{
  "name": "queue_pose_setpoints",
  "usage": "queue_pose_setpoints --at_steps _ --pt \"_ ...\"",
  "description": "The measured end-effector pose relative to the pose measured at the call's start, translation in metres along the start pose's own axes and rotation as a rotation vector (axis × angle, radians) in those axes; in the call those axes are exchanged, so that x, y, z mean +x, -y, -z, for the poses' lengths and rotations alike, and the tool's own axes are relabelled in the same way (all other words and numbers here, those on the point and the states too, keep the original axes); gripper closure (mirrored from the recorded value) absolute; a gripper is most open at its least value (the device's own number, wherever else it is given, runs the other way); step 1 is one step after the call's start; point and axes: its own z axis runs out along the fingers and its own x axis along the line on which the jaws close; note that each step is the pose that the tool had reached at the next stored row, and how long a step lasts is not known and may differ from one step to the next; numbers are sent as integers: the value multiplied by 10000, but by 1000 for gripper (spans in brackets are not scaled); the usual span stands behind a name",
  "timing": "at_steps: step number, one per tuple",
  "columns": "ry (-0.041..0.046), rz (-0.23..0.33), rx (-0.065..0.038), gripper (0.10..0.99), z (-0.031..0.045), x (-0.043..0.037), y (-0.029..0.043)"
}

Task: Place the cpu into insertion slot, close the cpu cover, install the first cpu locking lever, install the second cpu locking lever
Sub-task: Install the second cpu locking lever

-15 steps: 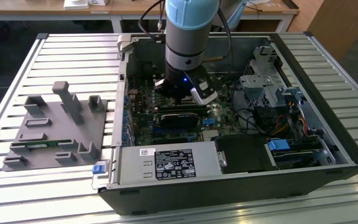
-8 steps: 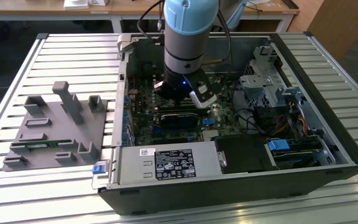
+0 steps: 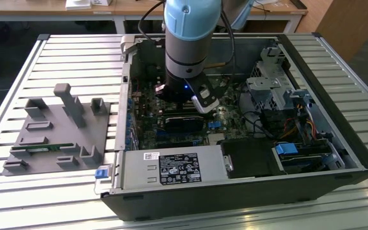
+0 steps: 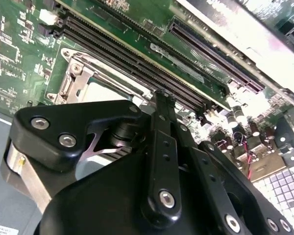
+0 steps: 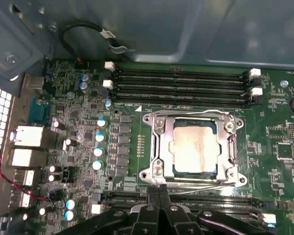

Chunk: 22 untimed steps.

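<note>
In the first wrist view the cpu [image 5: 193, 147] lies flat in the insertion slot [image 5: 156, 171], its dull silver top showing through the window of the cpu cover [image 5: 160, 142]. The cover lies down over the chip. A thin metal lever rod [image 5: 210, 184] runs along the socket edge nearest my gripper [image 5: 159, 192]. The two black fingers are pressed together, with their tips right at that edge and nothing visible between them. In the second wrist view the fingertips [image 4: 162, 98] stand just beside the socket and the cpu [image 4: 105, 93].
My arm [image 3: 187, 52] reaches down into the open computer case [image 3: 312, 182]. Long black memory slots [image 5: 179, 81] run beside the socket, and a black block [image 3: 180, 123] sits close by. A grey fixture [image 3: 56, 129] rests on the slatted table at the exterior view's left.
</note>
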Motion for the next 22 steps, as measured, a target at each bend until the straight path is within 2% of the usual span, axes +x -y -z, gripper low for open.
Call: queue_pose_setpoints --at_steps 7,12,17,20,22 --pt "7 0 -267 980 -65 12 36" --pt "12 2 -516 980 -91 33 68" --pt "18 3 -722 980 -121 39 81" --pt "21 4 -813 980 -133 41 83" --pt "20 4 -833 980 -142 44 86"
